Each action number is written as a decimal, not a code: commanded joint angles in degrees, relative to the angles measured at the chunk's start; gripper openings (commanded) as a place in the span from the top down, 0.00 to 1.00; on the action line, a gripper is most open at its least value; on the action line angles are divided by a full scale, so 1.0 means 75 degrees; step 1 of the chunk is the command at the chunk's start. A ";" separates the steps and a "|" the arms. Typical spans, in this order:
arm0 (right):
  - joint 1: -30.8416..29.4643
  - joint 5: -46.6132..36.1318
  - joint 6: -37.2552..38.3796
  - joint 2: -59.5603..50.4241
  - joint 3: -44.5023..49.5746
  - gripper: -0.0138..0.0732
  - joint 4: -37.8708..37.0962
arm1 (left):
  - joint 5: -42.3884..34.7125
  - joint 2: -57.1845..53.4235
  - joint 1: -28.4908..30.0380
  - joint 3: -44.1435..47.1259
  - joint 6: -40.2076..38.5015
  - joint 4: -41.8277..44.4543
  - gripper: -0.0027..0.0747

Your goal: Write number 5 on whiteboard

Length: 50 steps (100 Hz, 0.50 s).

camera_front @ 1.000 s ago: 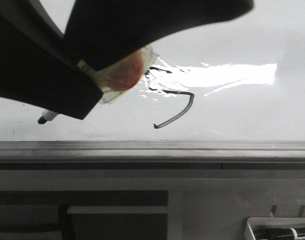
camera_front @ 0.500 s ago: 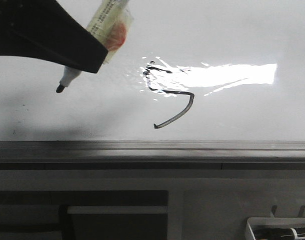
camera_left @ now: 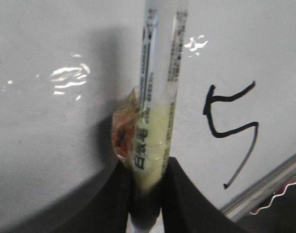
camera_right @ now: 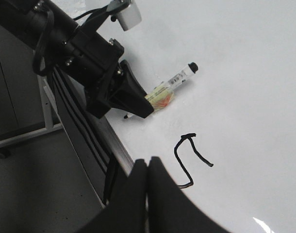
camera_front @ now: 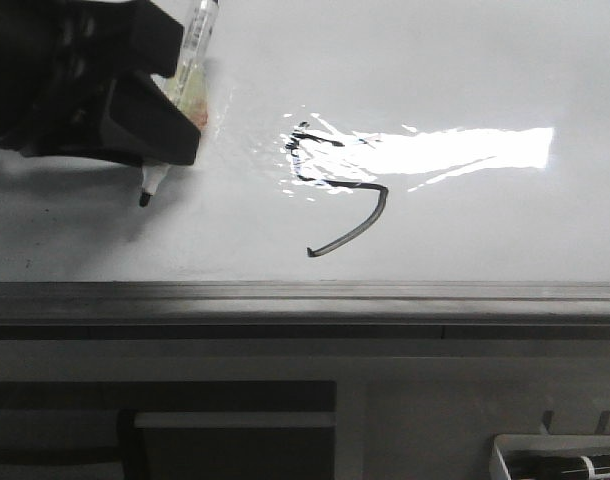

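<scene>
The number 5 (camera_front: 337, 195) is a thin black line on the whiteboard (camera_front: 465, 70), partly in a glare patch; it also shows in the left wrist view (camera_left: 231, 128) and the right wrist view (camera_right: 188, 158). My left gripper (camera_front: 170, 130) is shut on a white marker pen (camera_front: 190, 50) with yellowed tape round it, to the left of the 5, black tip (camera_front: 143, 199) down close to the board. The wrist view shows the pen (camera_left: 157, 92) clamped between the fingers (camera_left: 184, 199). My right gripper (camera_right: 148, 162) is shut and empty, over the board's near edge.
The grey metal rim strip (camera_front: 305, 295) runs along the board's near edge, with a grey frame below it. A small white tray (camera_front: 505, 462) with a marker stands at the lower right, below the board. The left arm (camera_right: 85, 48) hangs over the board.
My left gripper with the pen has moved left and away from the 5, down nearer the board. The 5 is now fully uncovered. The line itself is unchanged.
</scene>
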 commanded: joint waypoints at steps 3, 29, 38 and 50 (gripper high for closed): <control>-0.0041 -0.0456 0.0115 -0.0035 -0.0203 0.91 -0.0211 | -0.0523 0.0085 0.0000 -0.0201 -0.0057 -0.0230 0.99; -0.0041 -0.0456 0.0126 -0.0035 -0.0203 0.91 -0.0211 | -0.0844 0.0489 0.0000 -0.0201 -0.0057 -0.0401 0.99; -0.0041 -0.0456 0.0126 -0.0035 -0.0203 0.91 -0.0211 | -0.0844 0.0583 0.0000 -0.0201 -0.0057 -0.0521 0.99; -0.0041 -0.0456 0.0126 -0.0035 -0.0203 0.91 -0.0211 | -0.0844 0.0740 0.0000 -0.0201 -0.0057 -0.0785 0.99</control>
